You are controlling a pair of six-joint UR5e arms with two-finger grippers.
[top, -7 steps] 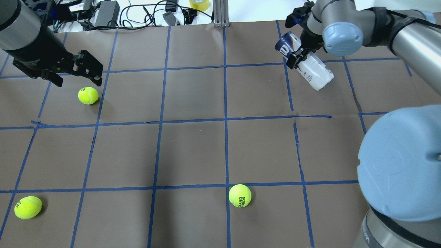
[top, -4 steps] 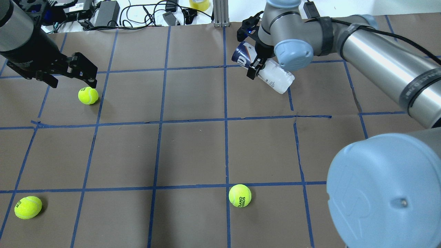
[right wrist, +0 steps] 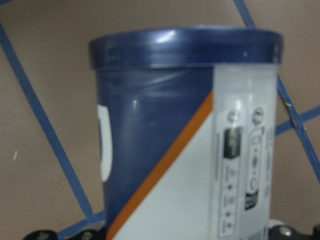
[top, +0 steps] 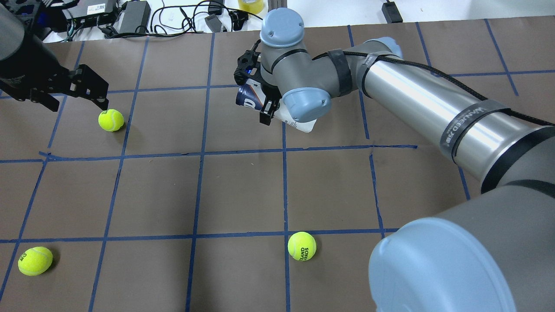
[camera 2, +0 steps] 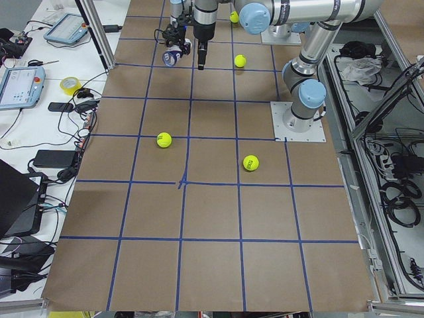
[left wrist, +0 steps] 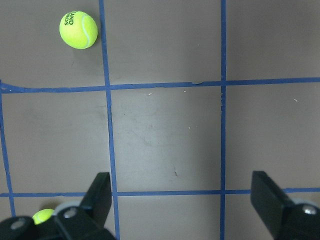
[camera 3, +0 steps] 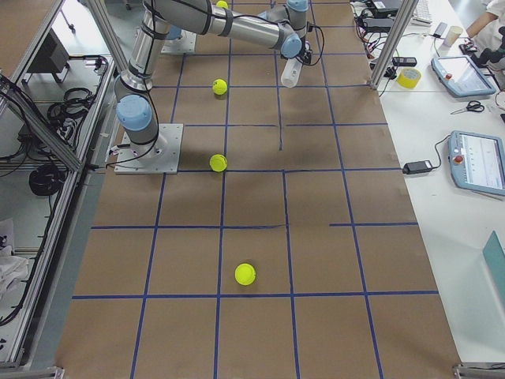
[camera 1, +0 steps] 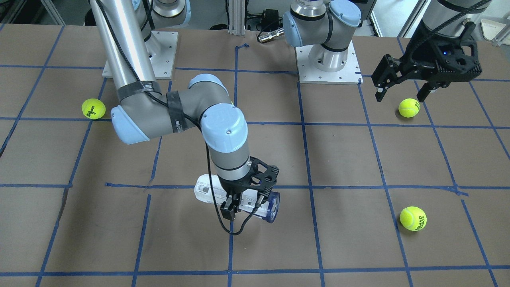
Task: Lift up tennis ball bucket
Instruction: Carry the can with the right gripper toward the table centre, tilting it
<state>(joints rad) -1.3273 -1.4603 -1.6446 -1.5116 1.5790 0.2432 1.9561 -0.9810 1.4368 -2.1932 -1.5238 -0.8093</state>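
The tennis ball bucket (top: 248,97) is a clear can with a white label, a navy band and a dark blue rim. It lies tilted in the air above the far middle of the table. My right gripper (top: 256,94) is shut on it near the navy end. The bucket also shows in the front view (camera 1: 205,192) with the right gripper (camera 1: 243,204) around it, and it fills the right wrist view (right wrist: 185,140). My left gripper (top: 80,106) is open and empty, high above the table. Its fingers (left wrist: 97,195) stand wide apart.
Two more tennis balls lie near the front, one in the middle (top: 302,246) and one at the left (top: 35,261). Cables and power bricks (top: 130,15), a tape roll (top: 250,5) and a metal post (top: 276,17) line the far edge. The arm bases (camera 1: 326,59) stand on the robot's side.
My right arm has carried the bucket from the far right to the far middle of the table. My left gripper has drifted slightly left, still open.
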